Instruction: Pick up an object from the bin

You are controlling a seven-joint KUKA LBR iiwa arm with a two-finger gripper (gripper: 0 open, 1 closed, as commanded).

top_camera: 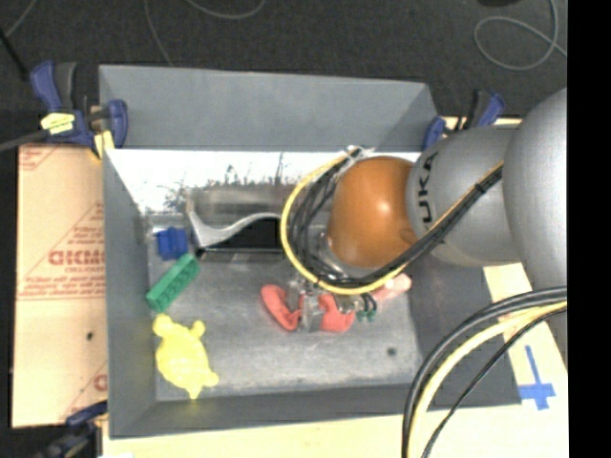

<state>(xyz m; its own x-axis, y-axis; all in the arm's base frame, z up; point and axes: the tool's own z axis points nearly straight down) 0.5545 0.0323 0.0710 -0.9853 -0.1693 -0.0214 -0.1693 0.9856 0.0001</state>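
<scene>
Right of centre on the bin (pixel 258 363) floor: claw (pixel 310 309) low over a red curved piece (pixel 278 307). The piece's long axis runs left-right, ends showing either side. Claw opening: cannot tell; no hold confirmed. Green block (pixel 173 282) and yellow toy (pixel 184 356) well left. Grip likely best across the short axis.

Your bin (pixel 239 356) holds a yellow toy (pixel 184 356), green brick (pixel 173 282) and blue block (pixel 171 244) at left. A red piece (pixel 280 306) lies mid-floor.
</scene>
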